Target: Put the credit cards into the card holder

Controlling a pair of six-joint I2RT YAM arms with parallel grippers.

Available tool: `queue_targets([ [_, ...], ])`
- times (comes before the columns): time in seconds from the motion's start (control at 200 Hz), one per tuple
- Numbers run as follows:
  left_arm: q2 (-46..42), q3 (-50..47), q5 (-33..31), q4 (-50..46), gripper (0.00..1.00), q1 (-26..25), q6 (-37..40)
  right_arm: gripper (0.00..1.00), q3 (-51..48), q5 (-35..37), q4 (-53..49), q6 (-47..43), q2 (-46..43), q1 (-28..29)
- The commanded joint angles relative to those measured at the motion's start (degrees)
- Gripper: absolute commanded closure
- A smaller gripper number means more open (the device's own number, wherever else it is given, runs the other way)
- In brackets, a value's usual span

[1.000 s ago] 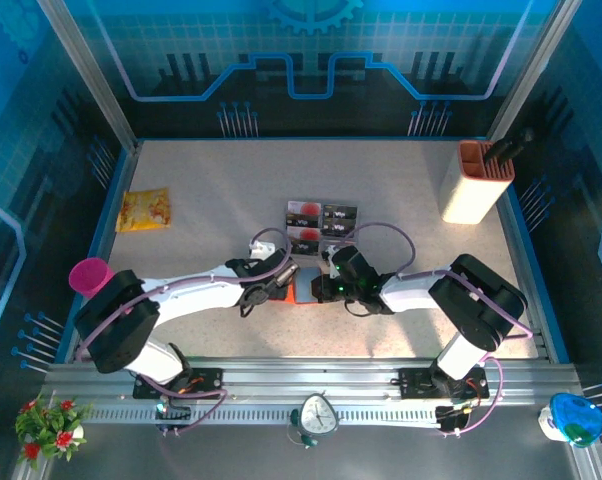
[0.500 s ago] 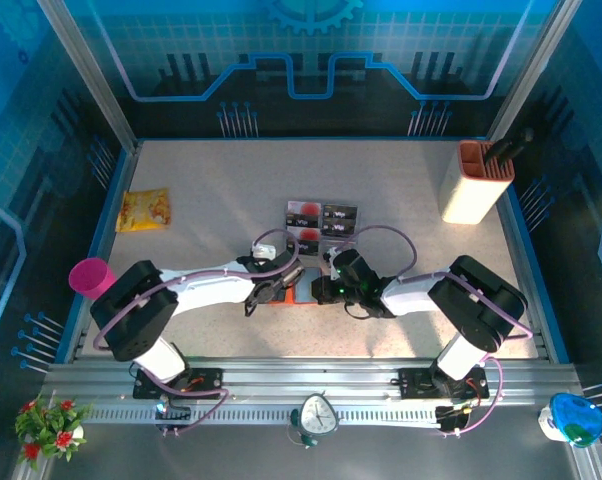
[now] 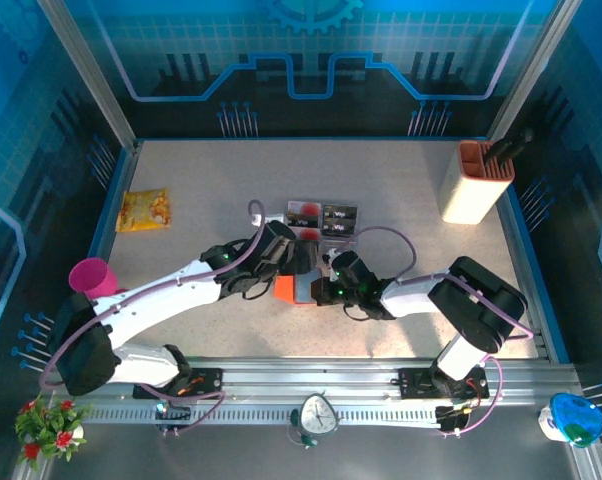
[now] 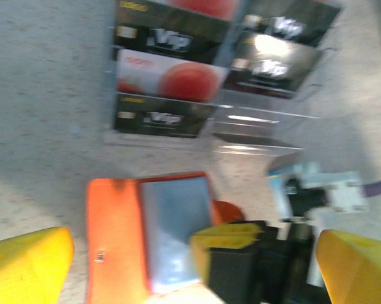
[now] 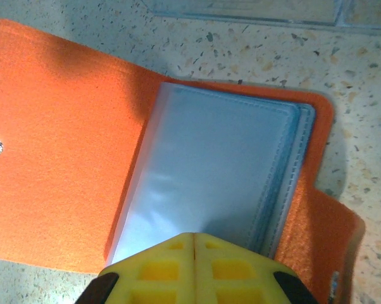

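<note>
The card holder [image 3: 292,288] [image 4: 146,240] [image 5: 70,145] lies open and flat on the speckled table [image 3: 201,190]; its orange-red felt flap, with a small metal snap, is spread to one side, a stack of grey-clear pockets sits on the other half, and a clasp tab sticks out past the pockets. The credit cards [image 3: 321,220] [image 4: 168,79] lie face up just beyond it in a clear tray [image 4: 260,136]; most are black with pale lettering, two white with a red disc.

right gripper [image 5: 193,244], jaws together, over open card holder [image 5: 64,133]
</note>
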Motion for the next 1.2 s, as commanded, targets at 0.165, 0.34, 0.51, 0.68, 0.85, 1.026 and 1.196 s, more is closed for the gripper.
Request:
queue_targets([
  [0.165,-0.37,-8.96,10.27,18.31,0.01,0.00,-11.65,0.93,-2.23,0.99,-3.06,1.35,0.49,1.44],
  [0.34,0.26,-16.74,10.20,24.70,0.01,1.10,-16.28,0.93,-3.06,1.42,-2.73,1.96,-0.15,1.56],
  [0.51,0.34,-21.63,9.87,25.77,0.01,3.61,-16.99,0.94,-3.78,1.51,-2.32,2.70,-0.59,1.78],
  [0.68,2.23,-22.45,9.40,24.14,0.01,4.95,-13.71,0.94,-3.87,1.24,-2.16,3.71,-2.01,2.06],
  [0.85,4.27,-22.41,8.88,23.05,0.01,5.06,-9.54,0.88,-2.43,2.85,-5.81,3.00,-5.88,1.95],
  [1.026,4.83,-22.76,8.60,22.60,0.01,5.11,-7.55,0.87,-0.32,3.66,-9.57,0.96,-8.63,0.26],
  [1.196,4.74,-23.20,8.60,22.60,0.01,5.13,-7.12,0.87,1.17,2.98,-11.39,-0.30,-8.09,-1.93],
])
